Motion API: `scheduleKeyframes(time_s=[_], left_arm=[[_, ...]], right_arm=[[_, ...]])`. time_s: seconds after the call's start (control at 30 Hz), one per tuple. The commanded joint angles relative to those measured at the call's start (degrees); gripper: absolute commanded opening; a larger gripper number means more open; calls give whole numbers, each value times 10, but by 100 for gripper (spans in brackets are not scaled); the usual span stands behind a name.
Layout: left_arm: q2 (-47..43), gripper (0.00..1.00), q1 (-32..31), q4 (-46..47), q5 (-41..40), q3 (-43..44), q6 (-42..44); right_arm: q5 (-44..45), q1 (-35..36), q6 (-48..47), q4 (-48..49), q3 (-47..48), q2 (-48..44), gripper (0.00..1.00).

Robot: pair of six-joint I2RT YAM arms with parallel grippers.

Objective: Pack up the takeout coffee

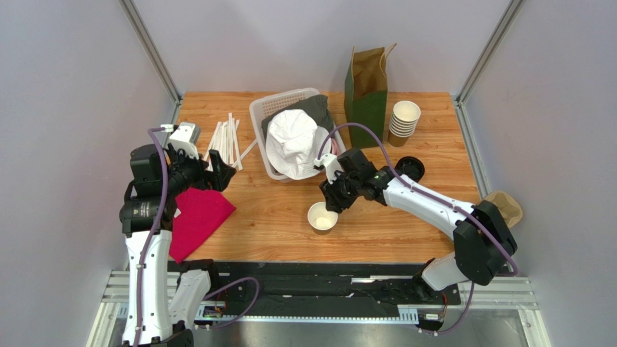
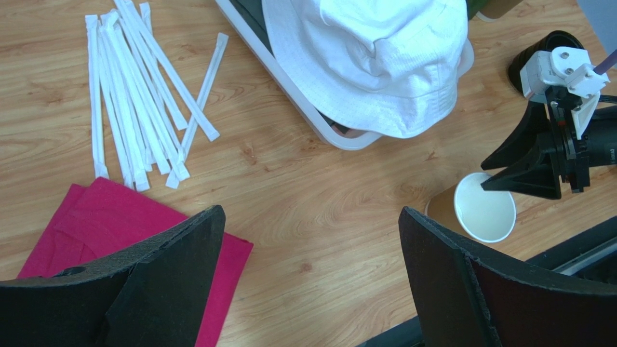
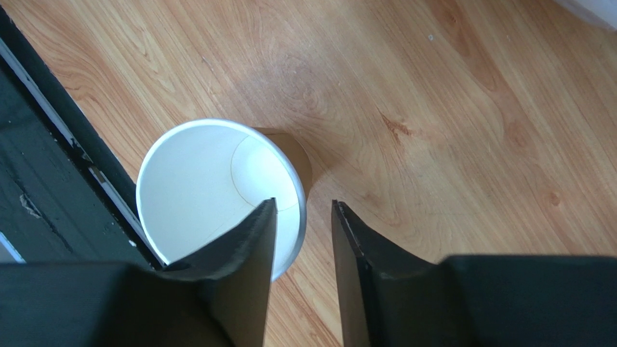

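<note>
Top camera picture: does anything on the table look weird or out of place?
Yes. A white cloth bucket hat is flopped over the white plastic basket, odd among coffee supplies. The small brown paper cup stands upright, lidless and empty; nothing spilled.

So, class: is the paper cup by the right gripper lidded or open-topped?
Open-topped: the cup shows its bare white inside and bottom, with no lid on it.

The small kraft-brown paper cup [image 1: 322, 217] is plain white inside. The orange-brown wooden table [image 1: 275, 217] shows darker wavy grain. The crimson-pink folded cloth [image 1: 197, 217] is unpatterned. The white paper-wrapped straws [image 1: 230, 141], white fabric bucket hat [image 1: 293, 144] and white slotted plastic basket [image 1: 279, 103] match. The dark green paper bag [image 1: 367, 108] is brown inside. The black round plastic lids [image 1: 411, 168] are glossy.
</note>
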Motion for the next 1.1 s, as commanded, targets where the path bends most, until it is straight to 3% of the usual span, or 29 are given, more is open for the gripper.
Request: scheduleKeyframes(time_s=[0.0,0.13,0.33,0.43,0.57,0.67,0.77,1.07], left_arm=[[-4,99,0,18,5,-4,-12],[0,99,0,15,5,5,-9],[12,99,0,14,23,17,-12],[12,99,0,13,29,18,-9],[15,99,1,16,33,17,-13],[19,99,-1,20,38,16,-20],[22,99,-1,27,43,14,-27],[27,99,0,31,43,14,-33]], right_arm=[[12,3,-10,-35,50,-19,43],[14,-2,-26,-72,86,-55,64],[-25,-87,-93,-162,166,-91,70],[-26,-170,-119,-210,192,-103,72],[5,-321,-132,-266,225,-94,67],[53,-389,-132,-296,241,-61,56],[68,-449,-118,-305,236,-30,55],[120,-483,-68,-277,249,88,54]])
